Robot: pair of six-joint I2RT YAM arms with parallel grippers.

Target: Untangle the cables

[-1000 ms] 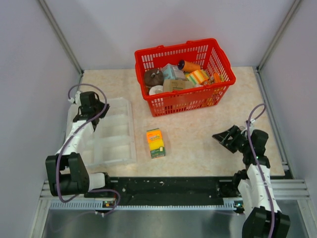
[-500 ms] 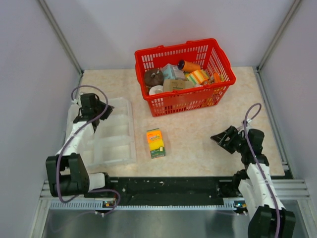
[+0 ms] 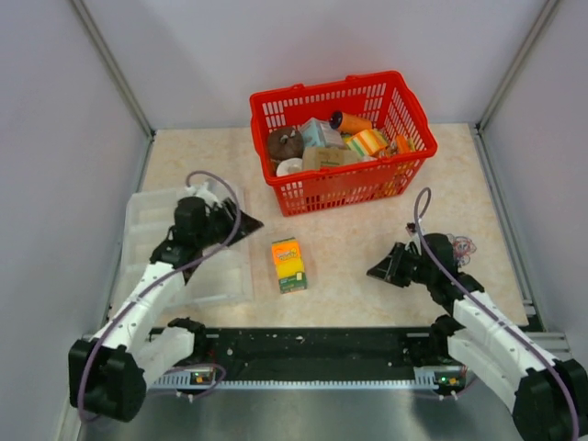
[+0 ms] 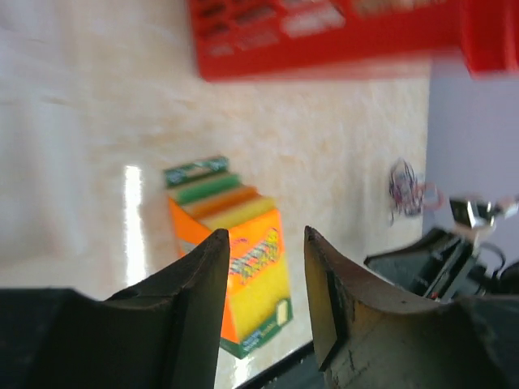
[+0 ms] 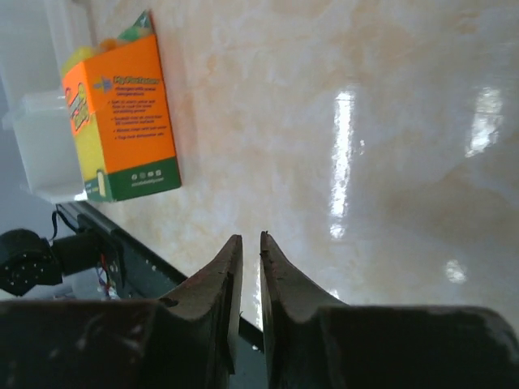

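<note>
The cables are a small tangle of thin wires (image 3: 462, 246) lying on the table just right of my right wrist; in the left wrist view the same cable tangle (image 4: 404, 186) shows far off by the wall. My right gripper (image 3: 375, 271) points left, away from the tangle. In its own view the right gripper (image 5: 250, 237) hangs over bare tabletop, its jaws down to a thin slit with nothing between them. My left gripper (image 3: 251, 224) is at the right edge of the clear organizer. The left gripper (image 4: 263, 235) is open and empty, facing the orange box.
An orange and yellow box (image 3: 288, 264) lies mid-table between the grippers, also seen as the box (image 4: 235, 267) and the box (image 5: 122, 113). A red basket (image 3: 349, 197) full of groceries stands at the back. A clear plastic organizer (image 3: 156, 220) lies at the left.
My left arm swung right from the organizer's far corner and its jaws opened. My right arm reached left and its jaws closed. The tangle now shows beside the right wrist.
</note>
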